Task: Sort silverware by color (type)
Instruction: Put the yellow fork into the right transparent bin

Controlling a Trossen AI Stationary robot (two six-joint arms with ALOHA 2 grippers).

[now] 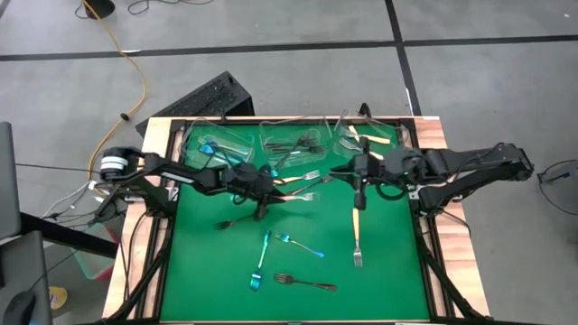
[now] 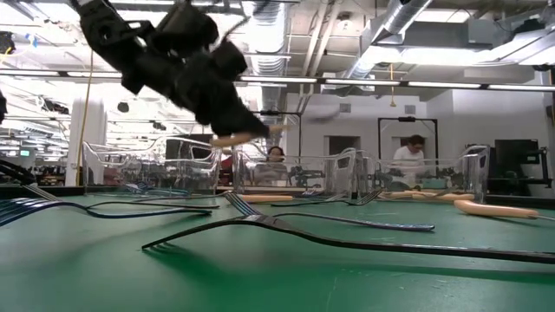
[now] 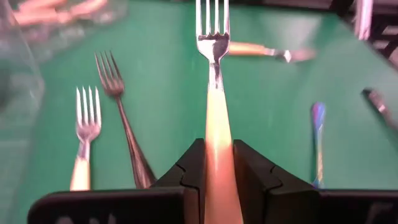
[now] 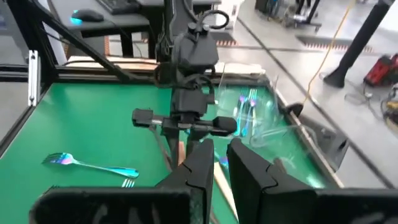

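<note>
Overhead, a green desk (image 1: pixel 388 271) carries scattered forks, with 3 clear tubs (image 1: pixel 289 140) along its far edge. The left hand (image 3: pixel 217 177) hovers above the desk's middle, clamped on a cream-handled fork (image 3: pixel 214 124) whose silver tines point away from the wrist. The right hand (image 4: pixel 219 168) hangs right of centre, near the tubs; its fingers (image 4: pixel 252 171) stand narrowly apart, and they hold nothing. Another cream-handled fork (image 1: pixel 358 230) lies on the desk's right side. Near the front edge lie 2 blue-teal forks (image 1: pixel 262 262) and 1 dark fork (image 1: pixel 305 283). More forks rest inside the tubs.
</note>
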